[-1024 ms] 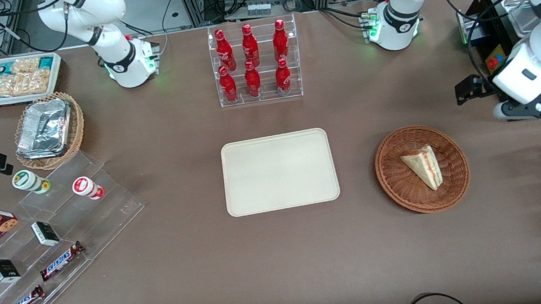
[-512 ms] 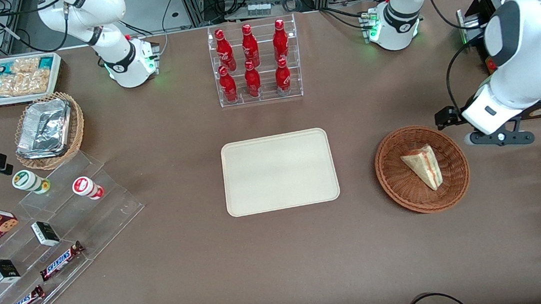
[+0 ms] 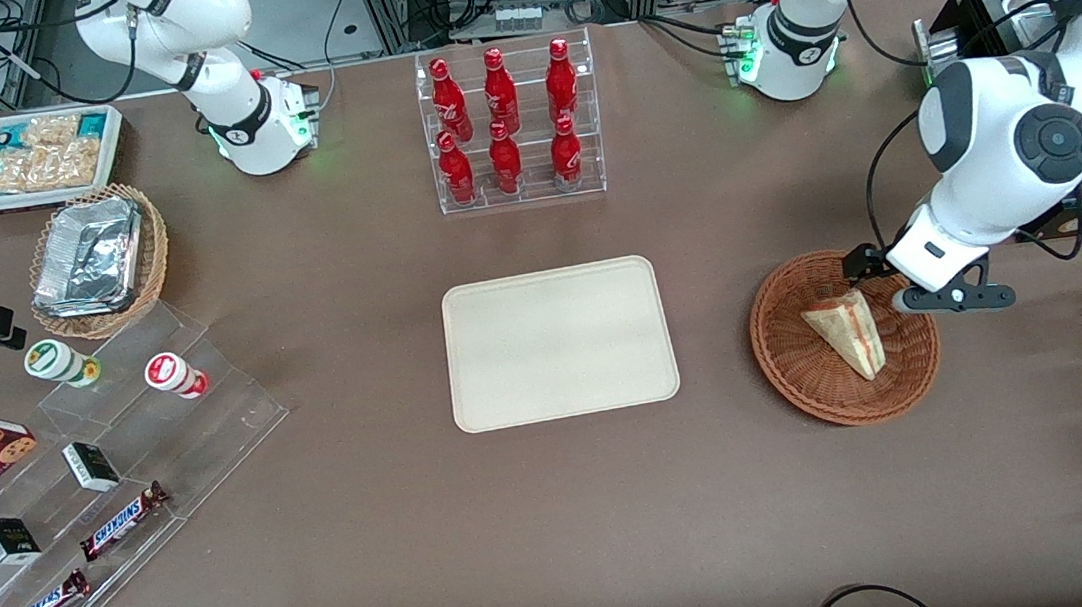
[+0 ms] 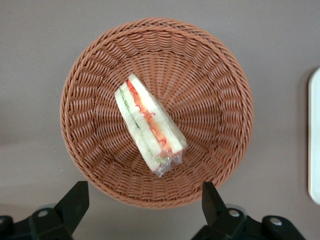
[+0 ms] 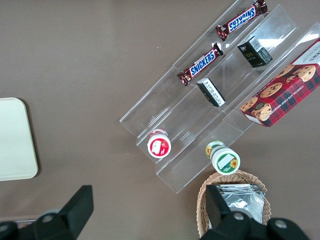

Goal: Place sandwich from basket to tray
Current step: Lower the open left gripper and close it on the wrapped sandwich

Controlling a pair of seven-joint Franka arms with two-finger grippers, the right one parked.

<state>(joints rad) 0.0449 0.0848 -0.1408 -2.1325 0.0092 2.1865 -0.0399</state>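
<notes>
- The gripper (image 4: 142, 205) hangs above the basket (image 3: 793, 357) at the right of the front frame, its fingers (image 4: 75, 200) spread wide with nothing between them.
- The sandwich (image 3: 846, 334) lies inside the basket, striped edge up, wrapped in clear film.
- The tray (image 3: 559, 342) sits bare at centre frame on the brown surface (image 3: 405, 539), well apart from the basket.

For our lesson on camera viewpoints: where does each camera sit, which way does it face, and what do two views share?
Front view: high above the table, looking down; both arms and the open gripper above the round reddish-brown wicker basket show.
Left wrist view: looks straight down on the triangular cream sandwich; both fingertips show.
Right wrist view: looks down on the clear acrylic snack shelf; fingertips show.
Shared: all three show the flat cream-beige rectangular tray.
</notes>
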